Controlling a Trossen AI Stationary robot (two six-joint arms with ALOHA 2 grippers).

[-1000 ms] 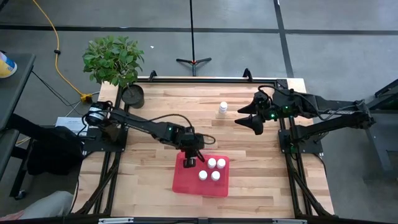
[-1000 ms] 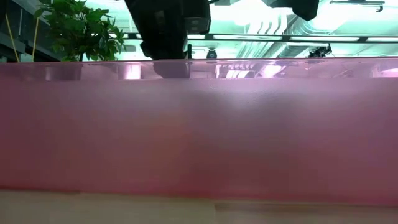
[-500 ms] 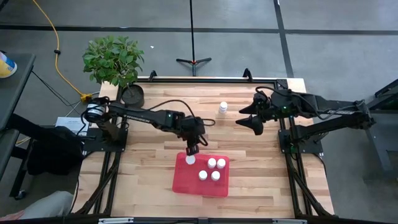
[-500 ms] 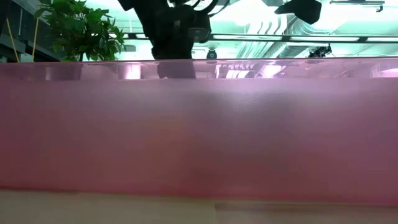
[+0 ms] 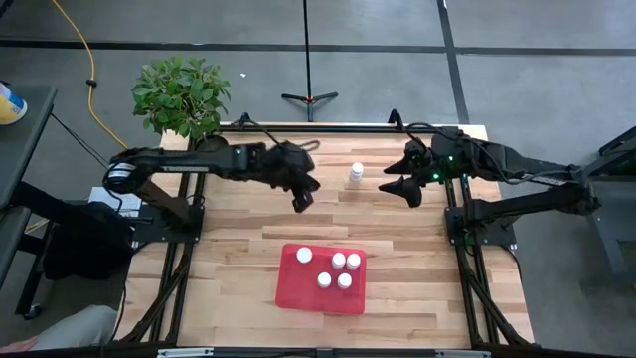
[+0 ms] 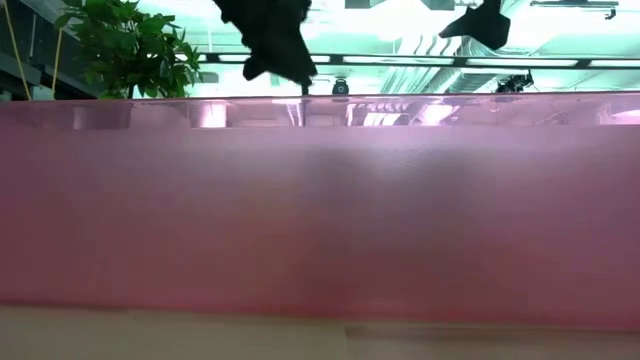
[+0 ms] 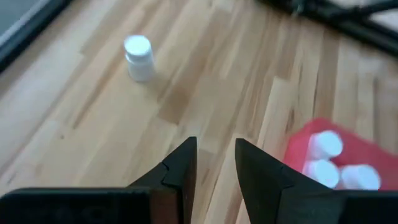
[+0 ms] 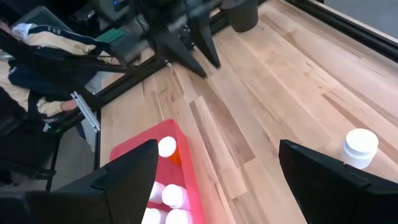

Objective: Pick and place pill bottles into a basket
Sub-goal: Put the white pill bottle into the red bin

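Nearest the front edge of the table (image 5: pixel 238 249) lies the basket (image 5: pixel 298 288), a shallow red-pink tray set a little left of centre. Five pill bottles stand inside it: four white-capped ones clustered toward its right half (image 5: pixel 338 270), and one alone in its far left corner (image 5: pixel 304 255), which the right wrist view shows to be the orange one (image 8: pixel 168 148). So most of the job looks done.

Further back, over the middle of the table, the left gripper (image 5: pixel 301 202) hangs above bare wood between the basket and the far edge. Its fingers are partly open, a clear gap between them, and nothing is held.

Beyond that, near the far edge and just right of centre, the last bottle (image 5: pixel 356 173) stands upright on the wood, white with a white cap, well apart from the basket.

Just beside it on the right, the right gripper (image 5: pixel 399 186) hovers with its fingers spread wide and empty. By my reading, only this one bottle remains to be picked and placed.
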